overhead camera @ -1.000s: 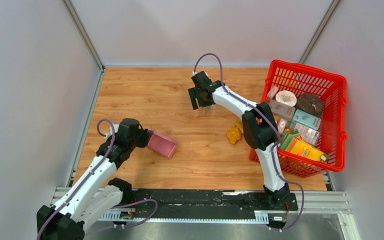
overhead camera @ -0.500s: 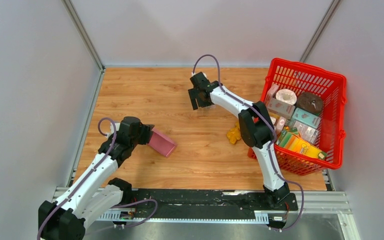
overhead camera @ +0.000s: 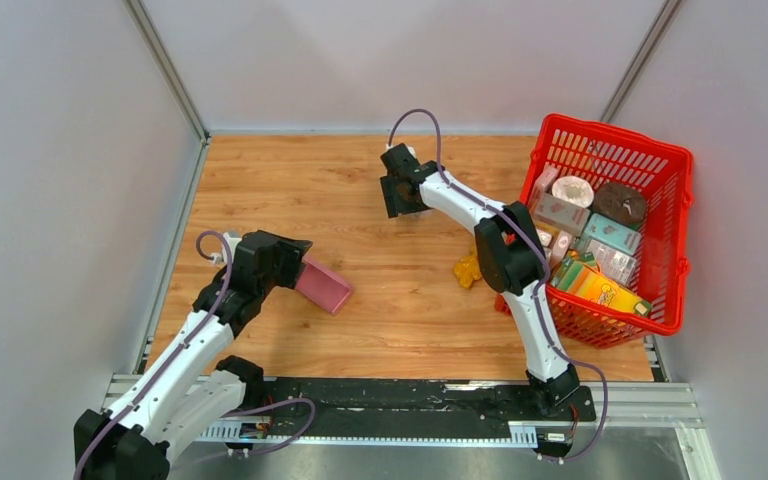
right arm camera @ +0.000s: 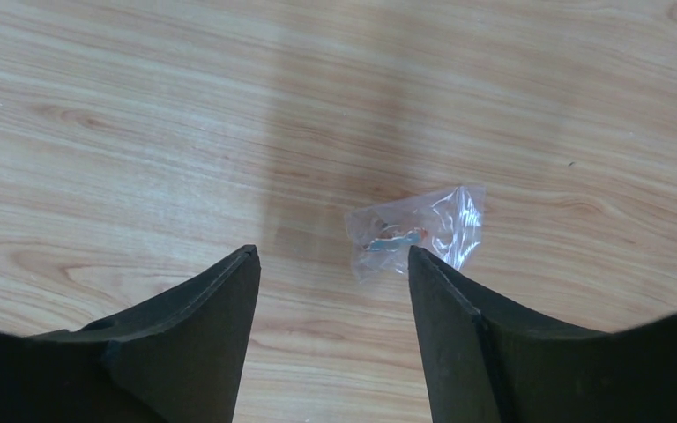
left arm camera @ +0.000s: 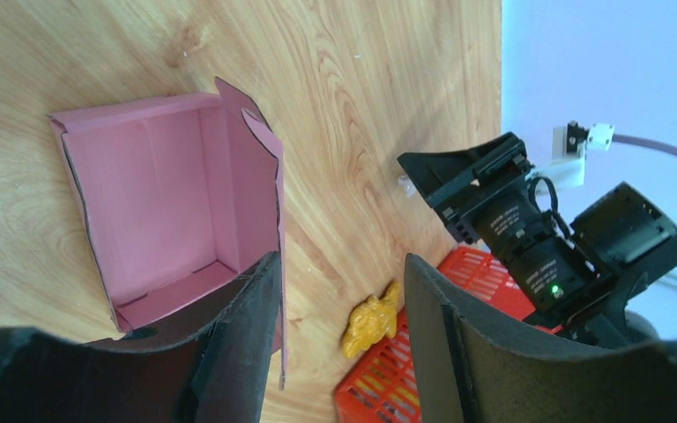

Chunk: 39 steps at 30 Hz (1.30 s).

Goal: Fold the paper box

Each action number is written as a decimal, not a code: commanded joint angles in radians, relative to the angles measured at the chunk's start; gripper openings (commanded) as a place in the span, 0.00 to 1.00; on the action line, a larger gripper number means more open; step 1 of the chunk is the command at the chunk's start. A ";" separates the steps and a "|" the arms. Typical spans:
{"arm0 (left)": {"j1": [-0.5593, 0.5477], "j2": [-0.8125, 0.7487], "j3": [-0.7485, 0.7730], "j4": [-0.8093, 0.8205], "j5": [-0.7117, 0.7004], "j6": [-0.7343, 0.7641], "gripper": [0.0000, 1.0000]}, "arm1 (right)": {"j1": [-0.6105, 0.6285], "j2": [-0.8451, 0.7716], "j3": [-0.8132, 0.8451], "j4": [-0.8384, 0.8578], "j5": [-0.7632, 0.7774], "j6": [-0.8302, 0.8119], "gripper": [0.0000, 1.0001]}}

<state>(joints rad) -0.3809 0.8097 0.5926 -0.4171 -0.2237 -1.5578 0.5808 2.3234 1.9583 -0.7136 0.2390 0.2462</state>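
The paper box [overhead camera: 324, 284] is a pink open tray lying tilted on the wooden table, left of centre. In the left wrist view its hollow inside [left arm camera: 163, 203] faces the camera, with one side wall standing along my left finger. My left gripper [overhead camera: 298, 262] is open at the box's near end; that thin wall stands just inside the gap [left arm camera: 339, 278] and the jaws are not closed on it. My right gripper [overhead camera: 403, 197] hovers open over the far middle of the table, above a small clear plastic bag [right arm camera: 414, 231], with nothing between its fingers [right arm camera: 331, 256].
A red mesh basket [overhead camera: 615, 146] full of printed cartons stands at the right edge. A yellow toy [overhead camera: 470, 268] lies on the wood just left of it, also seen past my left fingers [left arm camera: 372, 319]. Grey walls close the table on three sides.
My left gripper has opened and let go of the pink box's wall; the box has stayed where it lay. The right gripper's jaws have narrowed slightly, still open.
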 commanded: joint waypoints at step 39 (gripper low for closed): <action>0.005 -0.420 0.187 -0.244 -0.121 0.886 0.56 | 0.166 -0.326 -0.300 0.059 0.140 0.004 0.14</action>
<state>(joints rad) -0.3801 0.4107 0.7238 -0.6361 -0.3130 -0.7422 0.6613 2.1883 1.7287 -0.6716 0.3332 0.2474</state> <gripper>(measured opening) 0.566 0.156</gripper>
